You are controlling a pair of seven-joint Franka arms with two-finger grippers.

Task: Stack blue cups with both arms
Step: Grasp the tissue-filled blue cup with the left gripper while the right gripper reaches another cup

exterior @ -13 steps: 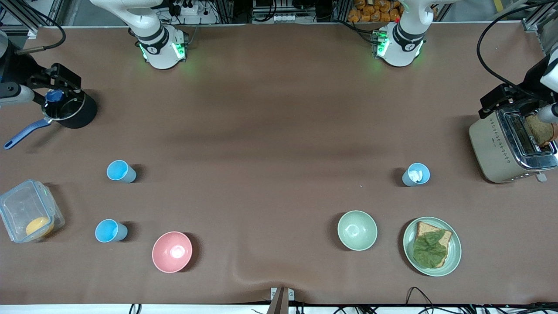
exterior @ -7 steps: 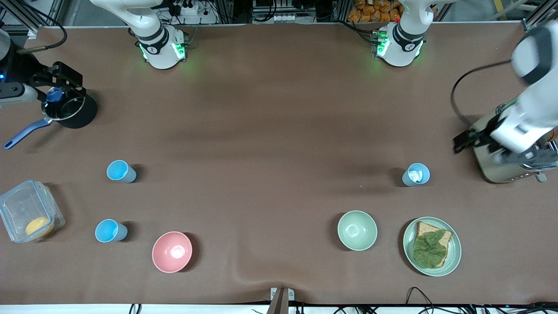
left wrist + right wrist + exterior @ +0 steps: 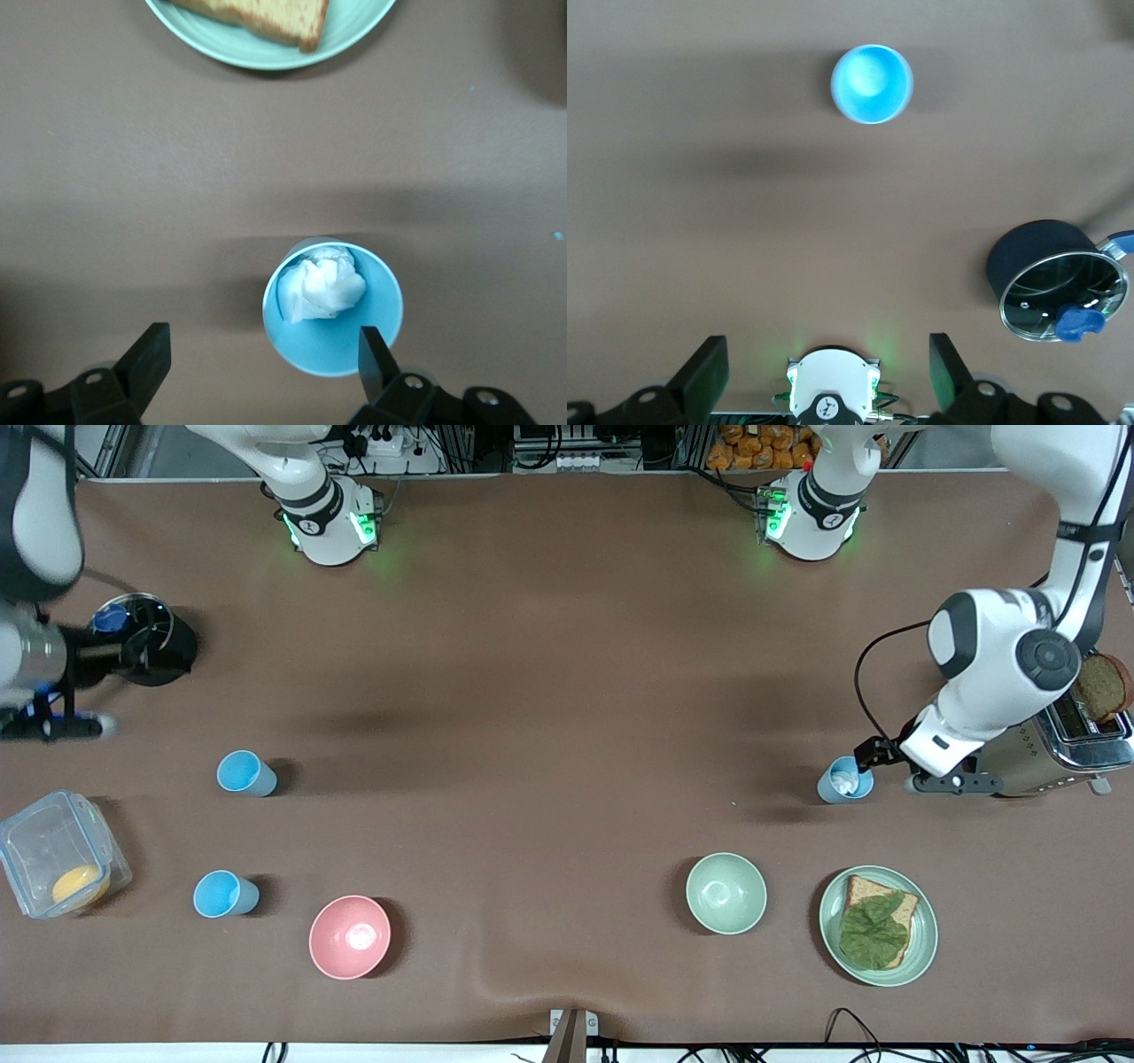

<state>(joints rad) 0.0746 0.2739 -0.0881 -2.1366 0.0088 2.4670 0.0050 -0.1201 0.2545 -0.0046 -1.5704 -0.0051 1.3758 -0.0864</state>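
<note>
Three blue cups stand upright on the brown table. One [image 3: 245, 772] and another nearer the camera [image 3: 223, 893] are at the right arm's end. The third [image 3: 846, 779] holds crumpled white paper and stands beside the toaster. My left gripper [image 3: 948, 783] is open and empty, low over the table between this cup and the toaster. In the left wrist view [image 3: 264, 354] the cup [image 3: 333, 336] sits close to one fingertip [image 3: 372, 350]. My right gripper [image 3: 53, 728] is open and empty, high over the table edge near the pot. The right wrist view [image 3: 824, 354] shows one blue cup [image 3: 872, 84].
A black pot with a glass lid [image 3: 146, 646] and a clear container [image 3: 53, 864] are at the right arm's end. A pink bowl [image 3: 349, 936], a green bowl [image 3: 726, 893] and a plate with bread and lettuce [image 3: 926, 948] lie near the camera. The toaster [image 3: 1054, 753] holds a bread slice.
The left gripper left the toaster and swung down beside the paper-filled cup. The right gripper came off the pot lid and went down, moving toward the cups.
</note>
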